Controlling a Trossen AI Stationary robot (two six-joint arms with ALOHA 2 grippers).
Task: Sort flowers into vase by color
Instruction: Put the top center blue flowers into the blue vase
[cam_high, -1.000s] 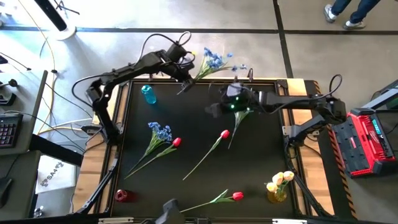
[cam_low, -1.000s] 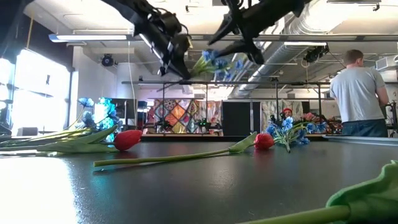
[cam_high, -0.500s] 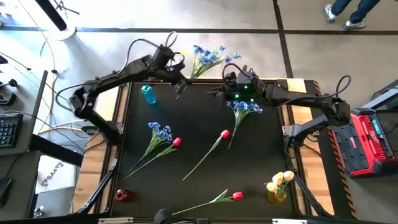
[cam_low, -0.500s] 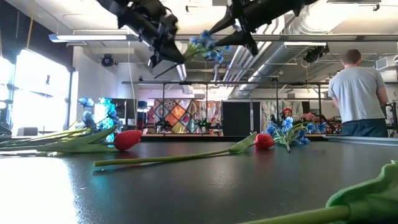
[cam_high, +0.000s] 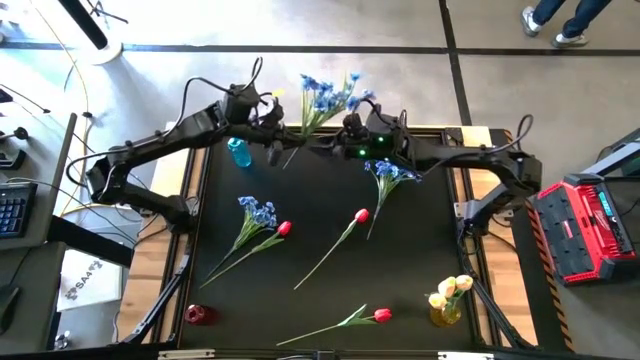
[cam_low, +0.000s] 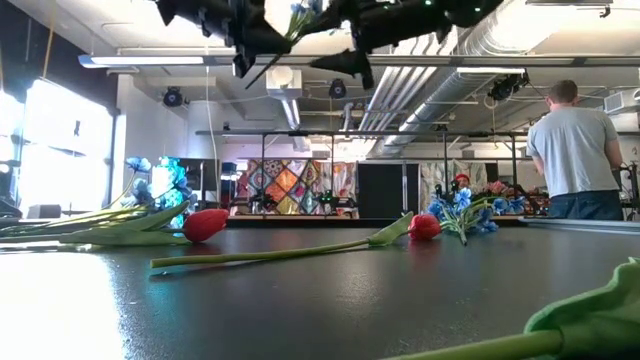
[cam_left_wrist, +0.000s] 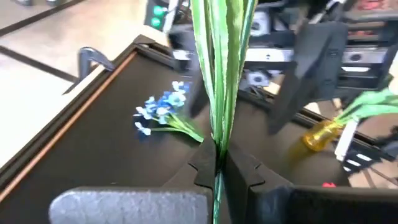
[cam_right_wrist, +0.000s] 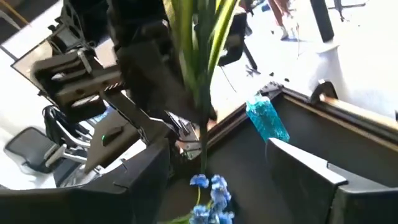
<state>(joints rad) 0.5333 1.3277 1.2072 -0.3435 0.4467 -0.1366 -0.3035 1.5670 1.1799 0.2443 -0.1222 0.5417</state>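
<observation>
Blue spray (cam_high: 322, 98) in left tool (cam_high: 272, 140), overhanging table edge (cam_high: 330, 131)

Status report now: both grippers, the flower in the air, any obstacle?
Left gripper shut on blue spray, above the table's far edge. Right gripper open beside its stem. Blue vase close by; nothing blocking.

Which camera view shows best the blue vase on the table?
The high view: the blue vase shows whole, near the table's far left corner. The right wrist view shows it larger, beside a held stem. The low and left wrist views miss it.
</observation>
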